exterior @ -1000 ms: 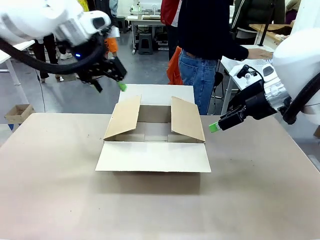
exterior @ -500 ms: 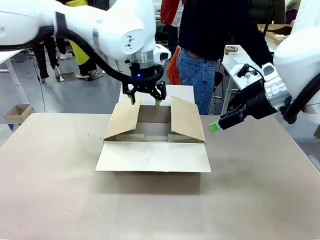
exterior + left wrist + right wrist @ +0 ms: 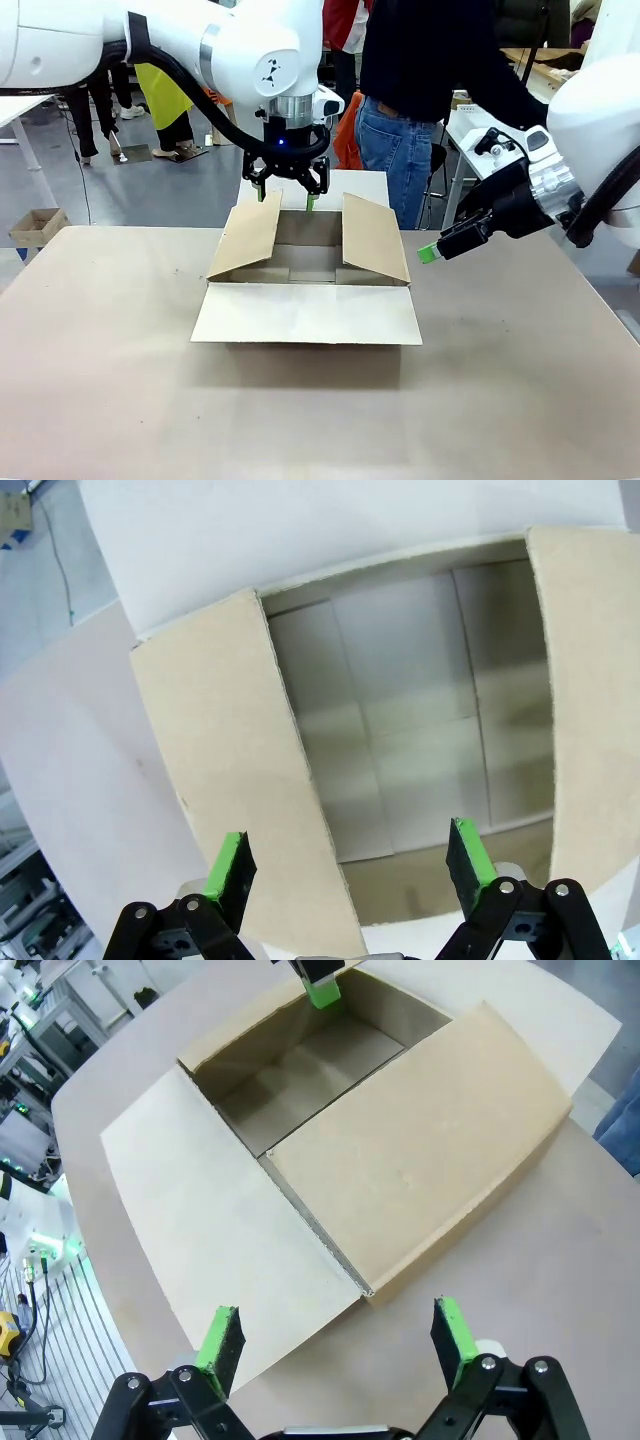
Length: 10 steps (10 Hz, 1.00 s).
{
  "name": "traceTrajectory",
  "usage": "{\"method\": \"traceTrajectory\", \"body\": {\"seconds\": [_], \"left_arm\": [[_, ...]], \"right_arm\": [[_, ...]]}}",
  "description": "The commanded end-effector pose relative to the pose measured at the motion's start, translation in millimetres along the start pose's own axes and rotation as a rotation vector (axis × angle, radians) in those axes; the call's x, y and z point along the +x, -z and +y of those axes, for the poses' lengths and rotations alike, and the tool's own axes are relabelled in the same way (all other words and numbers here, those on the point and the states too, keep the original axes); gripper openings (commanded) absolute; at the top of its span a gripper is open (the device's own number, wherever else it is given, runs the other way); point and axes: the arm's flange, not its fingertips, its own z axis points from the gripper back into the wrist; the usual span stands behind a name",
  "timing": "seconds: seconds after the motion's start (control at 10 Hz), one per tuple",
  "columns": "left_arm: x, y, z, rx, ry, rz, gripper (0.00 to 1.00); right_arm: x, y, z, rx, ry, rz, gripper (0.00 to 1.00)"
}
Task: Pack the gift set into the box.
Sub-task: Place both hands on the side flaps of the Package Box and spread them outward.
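The box [image 3: 310, 272] is a brown cardboard carton standing open in the middle of the table, its side flaps raised and its front flap lying flat. Its inside [image 3: 420, 710] holds nothing. My left gripper [image 3: 287, 198] hangs open, fingers down, just above the box's far edge, one finger over the left flap and the other over the opening. In the left wrist view this gripper [image 3: 350, 865] straddles the left flap's edge from above. My right gripper [image 3: 430, 252] is open and holds nothing, just off the box's right side, and faces that side in its own view [image 3: 335, 1345]. The gift set is out of view.
A person in dark top and jeans [image 3: 395, 150] stands behind the table's far edge, one arm stretched toward a side table [image 3: 470, 125] at the right. A tiny cardboard box [image 3: 35, 225] sits on the floor at left. The table [image 3: 120, 380] has bare surface around the carton.
My left arm swung from the far left to over the box's far edge, gripper now pointing down. The right arm and the box stayed put. The person leaned further toward the side table.
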Motion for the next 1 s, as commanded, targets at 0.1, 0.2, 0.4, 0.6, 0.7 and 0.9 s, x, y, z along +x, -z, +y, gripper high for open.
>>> {"method": "traceTrajectory", "body": {"seconds": [0.1, 0.2, 0.4, 0.6, 0.7, 0.9], "left_arm": [[1, 9, 2, 0.053, -0.014, 0.004, 1.00], [2, 10, 3, 0.051, -0.014, 0.009, 1.00], [3, 14, 4, 0.053, -0.008, 0.028, 1.00], [2, 17, 3, 0.056, -0.003, 0.040, 1.00], [1, 21, 4, 0.051, -0.004, 0.051, 1.00], [-1, 34, 5, 0.082, -0.022, 0.101, 1.00]], "right_arm": [[0, 0, 1, -0.009, -0.001, 0.004, 1.00], [0, 0, 0, 0.000, 0.000, 0.000, 1.00], [8, -9, 2, -0.055, 0.113, -0.249, 1.00], [13, 5, 0, -0.176, 0.184, -0.222, 1.00], [11, -19, -2, -0.057, 0.135, -0.176, 1.00], [11, -19, -2, -0.057, 0.135, -0.176, 1.00]]}}
